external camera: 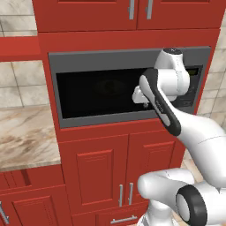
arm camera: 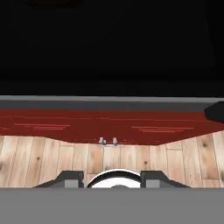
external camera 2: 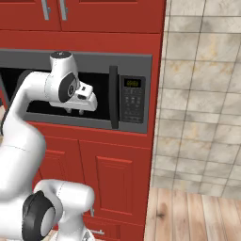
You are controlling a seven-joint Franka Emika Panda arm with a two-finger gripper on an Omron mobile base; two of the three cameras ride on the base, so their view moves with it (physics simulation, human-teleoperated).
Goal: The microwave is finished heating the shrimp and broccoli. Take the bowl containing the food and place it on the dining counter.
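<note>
Dark-grey microwave [external camera: 101, 90], one, door shut; one claw [external camera 2: 81, 111] before it, jaws parted, empty

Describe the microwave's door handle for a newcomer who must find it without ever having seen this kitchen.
Start at the tall wall of red cabinets, where a wide dark-grey built-in microwave sits at mid height. Its handle is the curved black vertical bar between the black glass door and the button panel with small display. The cabinets' handles are small and silver instead.

Arm raised, elbow bent; claw [external camera 2: 77, 111] (pointing down) parted.
</note>
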